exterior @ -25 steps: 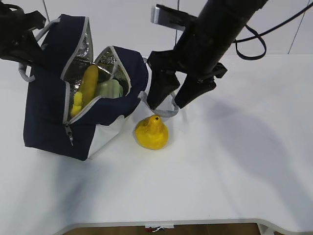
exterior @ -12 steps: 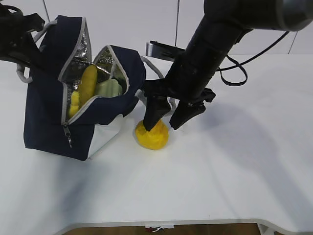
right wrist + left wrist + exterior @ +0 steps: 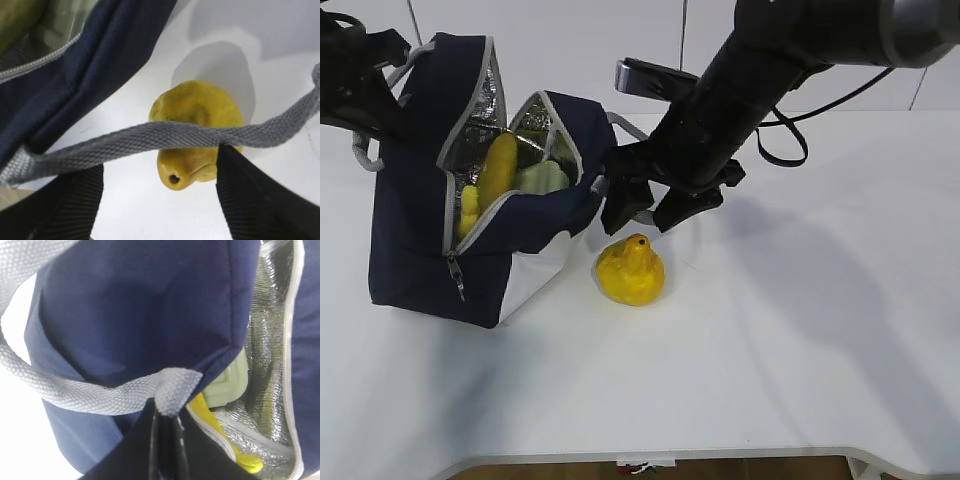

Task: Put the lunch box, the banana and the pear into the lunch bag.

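Your lunch bag (image 3: pixel 430 230) stands open on the desk (image 3: pixel 800 340), with the banana (image 3: pixel 498 165) and the lunch box (image 3: pixel 542 178) already inside, so only the pear (image 3: pixel 631 271) is left, sitting on the desk just beside the bag. Half a second ago your right end effector (image 3: pixel 642 210) was down around the pear; now it has lifted clear with its jaws apart and empty, so that grasp did not take and needs repeating. Your right wrist view explains what the exterior view hides: a grey bag handle (image 3: pixel 165 137) lies across the pear between the fingers. Your left end effector (image 3: pixel 165 440) is closed on the other handle (image 3: pixel 75 390), holding the bag up.
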Motion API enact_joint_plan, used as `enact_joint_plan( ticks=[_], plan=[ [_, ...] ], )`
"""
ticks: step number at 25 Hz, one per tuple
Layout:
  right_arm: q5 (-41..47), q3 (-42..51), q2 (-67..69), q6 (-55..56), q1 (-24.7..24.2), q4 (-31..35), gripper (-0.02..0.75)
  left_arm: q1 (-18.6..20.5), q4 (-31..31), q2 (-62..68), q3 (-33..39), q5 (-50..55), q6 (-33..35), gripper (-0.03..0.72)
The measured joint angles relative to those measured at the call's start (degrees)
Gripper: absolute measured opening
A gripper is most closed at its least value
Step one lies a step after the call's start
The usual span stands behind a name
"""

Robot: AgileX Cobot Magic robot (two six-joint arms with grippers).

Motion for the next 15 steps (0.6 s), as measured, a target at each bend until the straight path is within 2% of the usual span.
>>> enact_joint_plan(
  ticks=[15],
  plan=[
    [-0.8, 0.0, 4.1, -0.1, 0.0, 0.1, 0.554, 0.0, 0.0, 0.0, 0.0, 0.0, 0.0, -0.001]
  ],
)
